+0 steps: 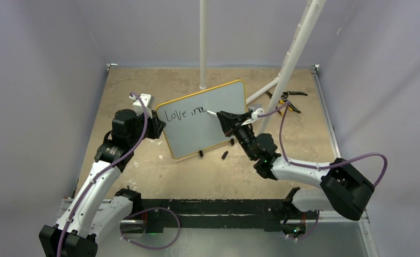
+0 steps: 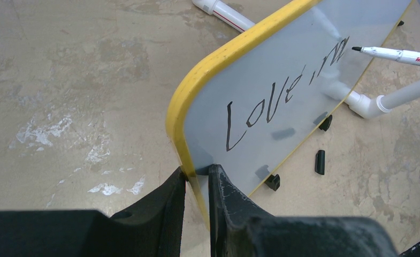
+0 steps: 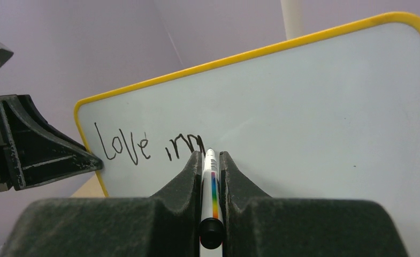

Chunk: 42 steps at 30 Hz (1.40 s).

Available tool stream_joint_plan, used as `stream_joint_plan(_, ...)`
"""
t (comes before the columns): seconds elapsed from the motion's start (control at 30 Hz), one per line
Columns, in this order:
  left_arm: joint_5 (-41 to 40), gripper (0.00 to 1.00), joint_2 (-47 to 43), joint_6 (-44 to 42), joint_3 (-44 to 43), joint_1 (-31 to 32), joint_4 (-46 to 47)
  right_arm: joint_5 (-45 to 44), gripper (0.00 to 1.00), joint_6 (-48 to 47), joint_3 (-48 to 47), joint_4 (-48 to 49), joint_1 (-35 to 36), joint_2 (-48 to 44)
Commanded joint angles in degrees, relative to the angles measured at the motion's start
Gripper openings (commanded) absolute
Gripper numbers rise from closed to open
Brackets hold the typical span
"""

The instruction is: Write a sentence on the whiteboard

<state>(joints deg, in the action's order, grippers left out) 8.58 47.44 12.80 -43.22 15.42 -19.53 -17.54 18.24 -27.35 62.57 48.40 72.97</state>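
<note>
Broadly, the mottled beige stone-look surface point(image 1: 143, 176) carries the work near its middle. There the rectangular pale grey-white whiteboard with a rounded yellow frame point(image 1: 197, 136) stands tilted back on small black feet point(image 1: 200, 154), and its face is glossy enough to mirror the white plastic pipes point(image 1: 203, 43) behind it. The left pincer point(image 2: 197, 172), matt black and scuffed, is clamped on the board's left edge around mid-height, one finger on each face, steadying it. The right pincer point(image 3: 211, 156) is closed tight on a slim white plastic marker with a rainbow band point(image 3: 212, 184). The marker's black tip sits at the end of the last stroke; whether it touches the board I cannot tell. Black handwriting point(image 2: 261, 110) reads "Love", followed by a few humped strokes like the start of an "m". So I judge the sentence barely begun: one word done, a second under way, and the board's right part bare. A small black cylindrical piece point(image 1: 224, 155), perhaps the marker's cap, lies on the surface just near of the board.
</note>
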Motion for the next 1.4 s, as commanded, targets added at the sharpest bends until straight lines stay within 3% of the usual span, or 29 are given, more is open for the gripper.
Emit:
stream_joint_plan(0.0,0.6,0.11,0.0,-0.9,0.3,-0.1,2.2,-0.7,0.0,-2.0,-2.2,2.4,-0.2,-2.8)
stream_joint_plan(0.63,0.6,0.11,-0.1,-0.9,0.3,-0.1,2.2,-1.2,0.0,-3.7,-5.7,3.5,-0.3,2.2)
stream_joint_plan(1.37,0.8,0.11,-0.2,-0.9,0.3,-0.1,2.2,-2.6,0.0,0.0,1.2,1.0,-0.2,-3.0)
